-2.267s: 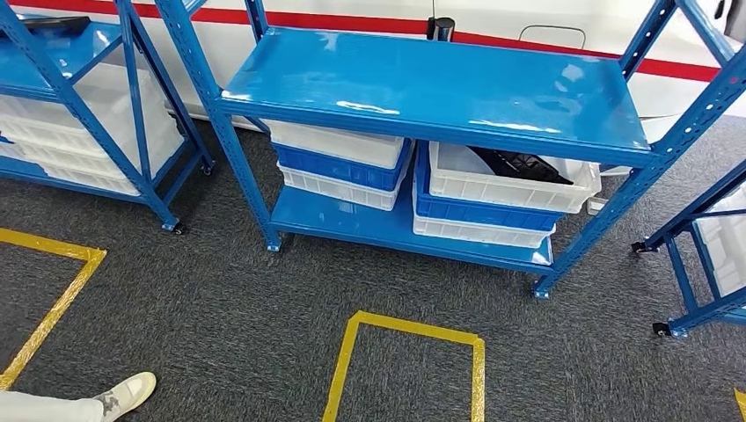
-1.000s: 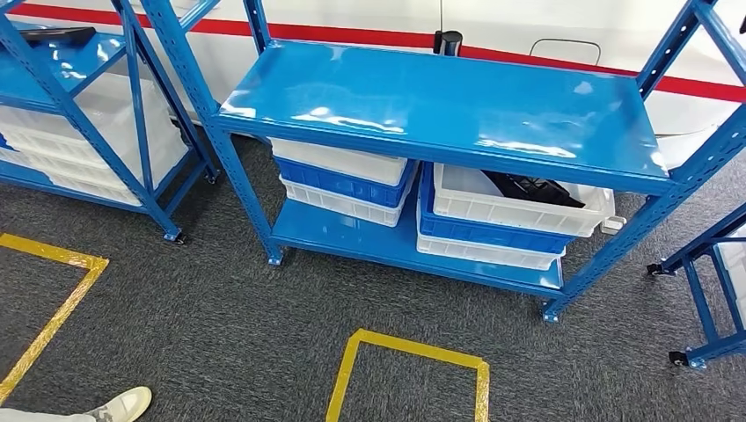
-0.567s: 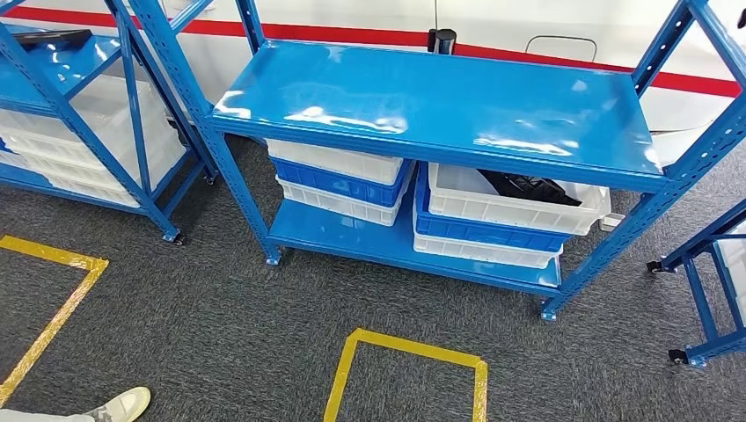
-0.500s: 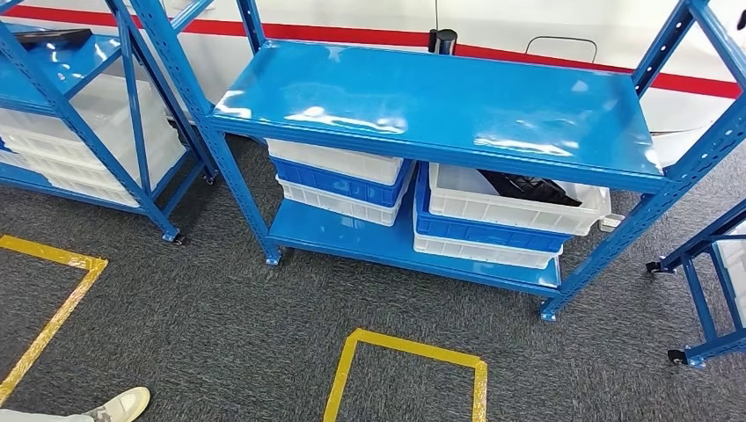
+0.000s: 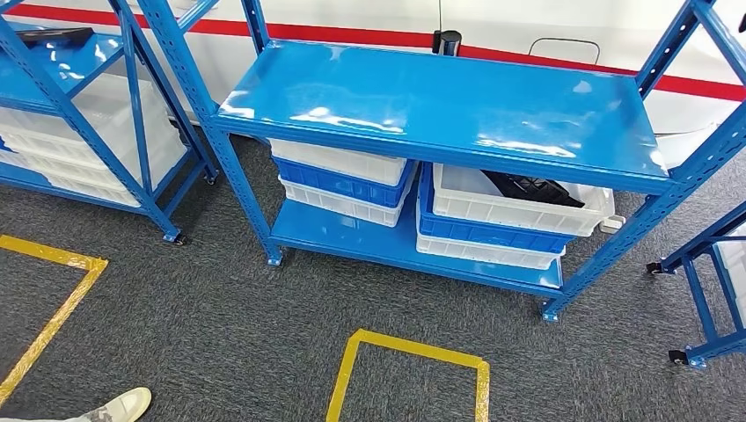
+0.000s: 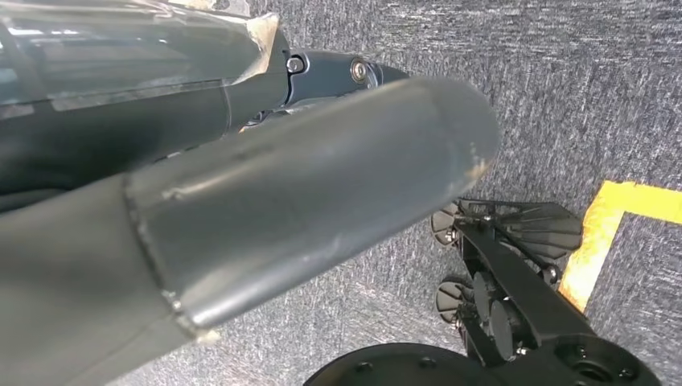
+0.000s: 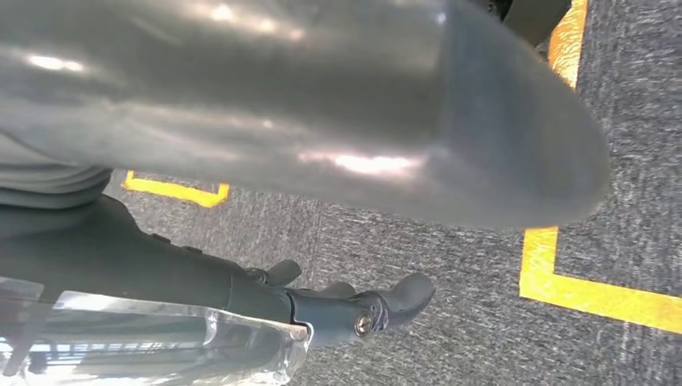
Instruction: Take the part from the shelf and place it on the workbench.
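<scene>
Hanging at the robot's sides, your left hand point(image 6: 322, 185) and right hand point(image 7: 338, 121) carry nothing that you can see above the grey carpet point(image 5: 220, 334); the right hand's fingers lie open, but whether the left hand's lie apart or curled, you cannot tell. Ahead stands the blue shelf point(image 5: 440, 97), its top board bare. The dark part point(image 5: 532, 188) lies in the upper white bin point(image 5: 515, 211) on the right of the lower level, tucked under that board, so you will likely have to reach in low. A yellow tape square point(image 5: 409, 378) marks the floor before the shelf, probably your standing spot. A person's shoe point(image 5: 123, 405) rests nearby.
</scene>
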### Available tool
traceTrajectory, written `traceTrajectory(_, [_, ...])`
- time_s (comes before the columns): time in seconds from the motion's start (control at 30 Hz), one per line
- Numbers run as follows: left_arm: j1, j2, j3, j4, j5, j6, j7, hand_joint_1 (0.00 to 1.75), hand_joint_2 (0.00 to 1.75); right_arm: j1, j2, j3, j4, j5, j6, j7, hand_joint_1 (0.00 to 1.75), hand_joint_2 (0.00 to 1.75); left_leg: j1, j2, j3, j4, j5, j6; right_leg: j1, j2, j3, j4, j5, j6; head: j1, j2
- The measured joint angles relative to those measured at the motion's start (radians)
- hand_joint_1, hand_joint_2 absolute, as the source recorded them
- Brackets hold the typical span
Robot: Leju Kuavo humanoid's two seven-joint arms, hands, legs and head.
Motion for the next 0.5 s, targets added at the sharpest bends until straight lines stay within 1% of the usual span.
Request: traceTrajectory(0.5, [0.008, 0.004, -0.007, -0.006, -0.001, -0.003, 0.0, 0.0, 0.0, 0.003, -0.004, 0.007, -0.016, -0.003, 0.0, -0.001, 0.0, 0.0, -0.002, 0.0, 0.0, 0.0, 0.0, 0.001, -0.001, 0.0, 0.001, -0.001, 0.0, 0.0, 0.0, 0.0])
